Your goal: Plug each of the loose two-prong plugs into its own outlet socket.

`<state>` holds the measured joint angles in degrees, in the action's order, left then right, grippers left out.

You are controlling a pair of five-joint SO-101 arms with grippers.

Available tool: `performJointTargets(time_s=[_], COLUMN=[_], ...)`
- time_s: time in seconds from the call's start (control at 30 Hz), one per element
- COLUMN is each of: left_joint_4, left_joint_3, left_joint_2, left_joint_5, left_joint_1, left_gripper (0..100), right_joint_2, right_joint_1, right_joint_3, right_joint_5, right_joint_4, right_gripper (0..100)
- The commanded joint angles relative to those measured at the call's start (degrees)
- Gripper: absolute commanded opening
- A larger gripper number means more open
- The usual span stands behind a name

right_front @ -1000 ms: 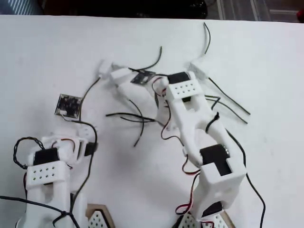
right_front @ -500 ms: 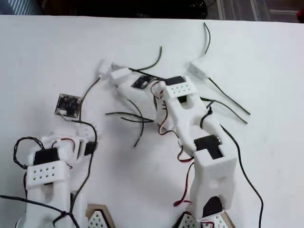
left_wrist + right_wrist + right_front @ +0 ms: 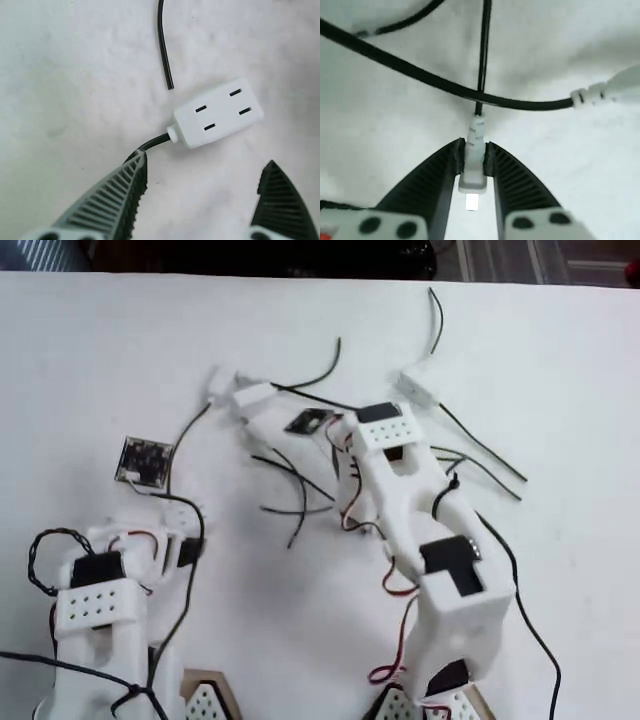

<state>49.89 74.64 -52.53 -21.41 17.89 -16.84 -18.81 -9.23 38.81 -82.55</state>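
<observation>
The plug [image 3: 471, 170] — judged light, rigid — is clamped by its body in the right jaws; left jaws apart at 7 o'clock

A white desk [image 3: 560, 350] takes up nearly the whole high view, and its far edge runs straight across near the top. Beyond that edge lies a dark strip [image 3: 260, 255], too dim to make out. At the far left corner a pale blue ribbed surface [image 3: 40, 252] shows. Toward the far right there is a grey surface [image 3: 520, 258] crossed by paler lines. Seen close in the wrist views, the desk is matte and faintly mottled. Light falls evenly over it, leaving only soft, weak shadows.
</observation>
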Motion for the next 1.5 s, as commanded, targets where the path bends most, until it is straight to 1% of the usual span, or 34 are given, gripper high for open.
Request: performJointTargets(time_s=[0.0,0.07,0.17,0.33,0.47,0.53,0.8,0.93,1.03,1.23,1.47], left_joint_4=[-0.88,-0.88,-0.88,-0.88,-0.79,-0.79,-0.79,-0.79,-0.79,-0.79,-0.79], left_joint_3=[-0.18,-0.18,-0.18,-0.18,-0.18,-0.18,-0.18,-0.18,-0.18,-0.18,-0.18], left_joint_2=[-1.01,-1.01,-1.01,-1.01,-1.01,-1.01,-1.01,-1.01,-1.01,-1.01,-1.01], left_joint_5=[-0.26,-0.26,-0.26,-0.26,-0.26,-0.26,-0.26,-0.26,-0.26,-0.26,-0.26], left_joint_1=[0.13,0.13,0.13,0.13,0.13,0.13,0.13,0.13,0.13,0.13,0.13], left_gripper=[34,34,34,34,34,34,34,34,34,34,34], right_joint_2=[5.49,6.11,6.37,6.11,6.11,6.11,6.55,6.2,6.02,5.93,2.95], right_joint_1=[-0.04,-0.22,-1.27,-2.59,-2.95,-3.12,-2.86,-2.77,-2.77,-2.68,-2.95], right_joint_3=[-4.04,-7.38,-11.52,-14.95,-15.03,-14.95,-14.24,-10.99,-10.46,-10.55,-10.64], right_joint_5=[0.35,0.44,0.18,0.09,0.09,0.09,0.18,0.09,0.09,0.35,0.35], right_joint_4=[-2.59,-2.33,1.45,5.14,4.18,3.12,2.95,-1.27,-1.36,-1.36,-1.36], right_gripper=[1.8,1.8,2.0,2.6,9.8,10.5,10.5,10.5,10.4,1.6,1.8])
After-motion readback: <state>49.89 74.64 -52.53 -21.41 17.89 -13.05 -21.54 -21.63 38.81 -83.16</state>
